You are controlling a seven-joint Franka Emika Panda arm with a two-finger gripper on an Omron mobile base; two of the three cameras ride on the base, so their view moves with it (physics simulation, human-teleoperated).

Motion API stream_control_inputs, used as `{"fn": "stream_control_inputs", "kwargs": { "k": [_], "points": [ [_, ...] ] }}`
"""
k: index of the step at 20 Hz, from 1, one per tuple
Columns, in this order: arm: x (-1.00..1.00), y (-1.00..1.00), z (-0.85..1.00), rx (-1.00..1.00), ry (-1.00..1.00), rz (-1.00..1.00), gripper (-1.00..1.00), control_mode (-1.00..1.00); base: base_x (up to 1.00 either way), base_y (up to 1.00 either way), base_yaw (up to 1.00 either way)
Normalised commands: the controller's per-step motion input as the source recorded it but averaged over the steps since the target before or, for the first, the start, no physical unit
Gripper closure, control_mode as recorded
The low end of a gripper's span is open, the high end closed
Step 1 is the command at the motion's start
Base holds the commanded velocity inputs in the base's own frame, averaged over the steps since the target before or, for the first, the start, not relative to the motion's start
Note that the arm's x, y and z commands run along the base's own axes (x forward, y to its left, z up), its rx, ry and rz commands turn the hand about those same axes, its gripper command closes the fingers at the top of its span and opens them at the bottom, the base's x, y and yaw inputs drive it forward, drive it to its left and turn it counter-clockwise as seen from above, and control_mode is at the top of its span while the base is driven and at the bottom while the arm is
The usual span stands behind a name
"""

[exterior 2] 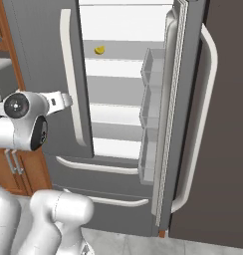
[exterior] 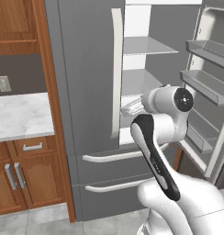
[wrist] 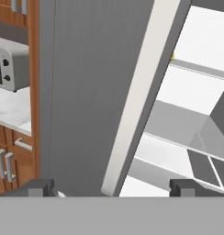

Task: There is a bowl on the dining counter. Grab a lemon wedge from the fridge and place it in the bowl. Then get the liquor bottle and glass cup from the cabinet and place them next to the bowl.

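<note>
Fridge: right door swung open, left door shut, white shelves bare except the lemon wedge, a small yellow piece lying on an upper shelf near its left end; in the hand view a yellow sliver of it peeks past the left door's long white handle. Gripper faces that handle, jaws spread wide, nothing between them. Microwave on the marble counter to the left. No readable labels, brands or writing anywhere.
</note>
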Motion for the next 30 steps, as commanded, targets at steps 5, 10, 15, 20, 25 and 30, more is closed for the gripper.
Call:
{"fn": "stream_control_inputs", "kwargs": {
  "k": [5,10,15,20,25,30],
  "points": [
    [0.76,0.00,0.06,0.00,0.00,0.00,-1.00,-1.00,0.00,0.00,0.00],
    [0.56,0.00,0.15,0.00,0.00,-0.09,-1.00,-1.00,0.00,0.00,0.00],
    [0.59,0.04,0.10,0.00,0.00,-0.13,-1.00,-1.00,0.00,0.00,0.00],
    [0.54,0.09,0.02,0.00,0.00,-0.10,-1.00,-1.00,0.00,0.00,0.00],
    [0.44,0.09,0.00,0.03,0.00,-0.05,-1.00,-1.00,0.00,0.00,0.00],
    [0.40,0.04,0.00,0.06,0.01,-0.04,-1.00,-1.00,0.00,0.00,0.00]
  ]
}}
